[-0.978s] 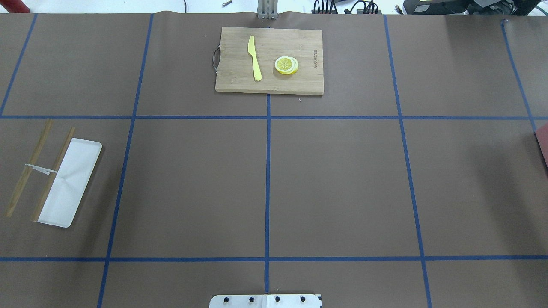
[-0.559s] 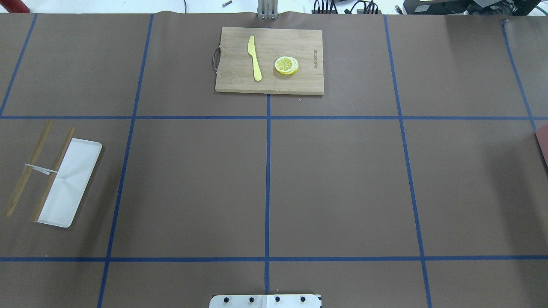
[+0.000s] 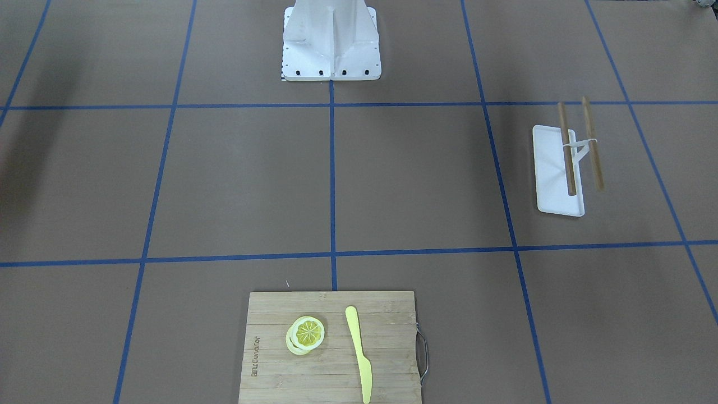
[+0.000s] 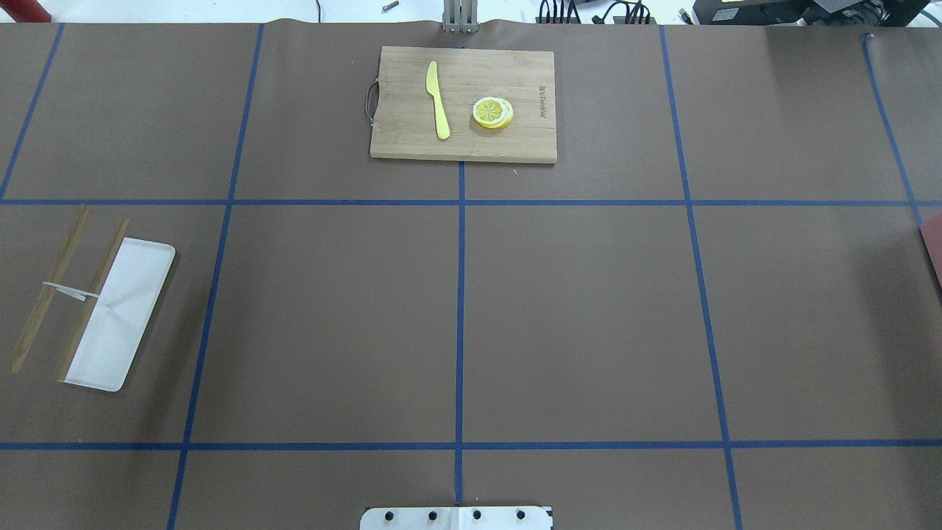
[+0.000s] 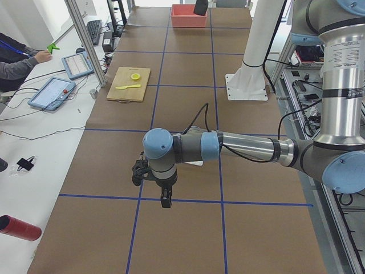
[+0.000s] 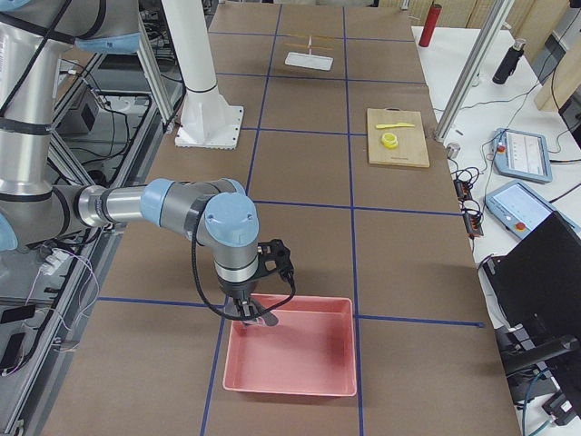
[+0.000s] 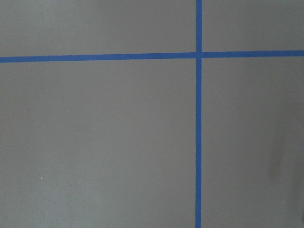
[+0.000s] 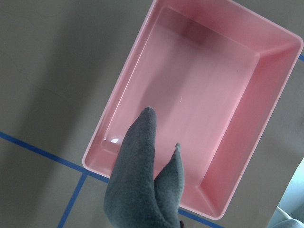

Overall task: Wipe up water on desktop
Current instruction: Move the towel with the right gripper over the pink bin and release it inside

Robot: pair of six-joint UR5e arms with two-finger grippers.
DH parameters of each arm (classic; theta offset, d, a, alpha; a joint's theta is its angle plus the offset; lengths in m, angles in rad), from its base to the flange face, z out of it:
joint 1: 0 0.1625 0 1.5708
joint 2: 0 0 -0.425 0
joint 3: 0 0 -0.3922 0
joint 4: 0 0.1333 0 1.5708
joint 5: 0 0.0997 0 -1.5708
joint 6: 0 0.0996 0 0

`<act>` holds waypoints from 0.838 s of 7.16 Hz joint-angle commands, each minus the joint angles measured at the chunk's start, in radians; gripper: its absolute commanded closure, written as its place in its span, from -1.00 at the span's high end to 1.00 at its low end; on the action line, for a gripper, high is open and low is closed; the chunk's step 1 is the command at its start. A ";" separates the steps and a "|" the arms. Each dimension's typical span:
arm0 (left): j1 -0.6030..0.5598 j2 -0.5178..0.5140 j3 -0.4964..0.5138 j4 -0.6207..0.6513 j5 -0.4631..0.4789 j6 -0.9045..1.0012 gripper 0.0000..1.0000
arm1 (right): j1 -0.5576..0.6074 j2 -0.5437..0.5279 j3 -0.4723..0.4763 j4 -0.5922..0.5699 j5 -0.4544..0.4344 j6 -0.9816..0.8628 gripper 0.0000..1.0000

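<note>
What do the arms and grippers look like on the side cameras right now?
Both arms match: silver metal tubes, grey joint housings with light-blue round caps. On the left arm, a black left cable arcs over the forearm toward the small black left gripper. On the right arm, a black right cable loops beside the wrist; the right gripper is black too.

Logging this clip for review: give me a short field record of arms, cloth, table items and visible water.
desktop: brown, blue tape grid; no water discernible
right gripper: over pink bin corner; shut on grey cloth
grey cloth: hangs above pink bin, right wrist view
left gripper: points down over desktop; state unclear
cutting board: bears yellow knife, lemon slices
white tray: robot's left side, wooden sticks by it
</note>
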 commanded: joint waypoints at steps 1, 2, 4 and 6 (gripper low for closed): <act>0.001 0.000 0.003 -0.011 0.001 -0.001 0.98 | -0.001 0.006 -0.051 0.061 0.000 0.006 -1.00; 0.001 0.000 0.003 -0.011 0.000 -0.001 0.98 | -0.001 0.006 -0.061 0.079 0.000 0.025 -1.00; -0.001 0.000 0.003 -0.011 0.002 -0.001 0.98 | -0.001 0.007 -0.061 0.079 0.012 0.045 0.98; -0.001 0.000 0.003 -0.011 0.000 -0.001 0.98 | -0.003 0.020 -0.059 0.091 0.019 0.048 1.00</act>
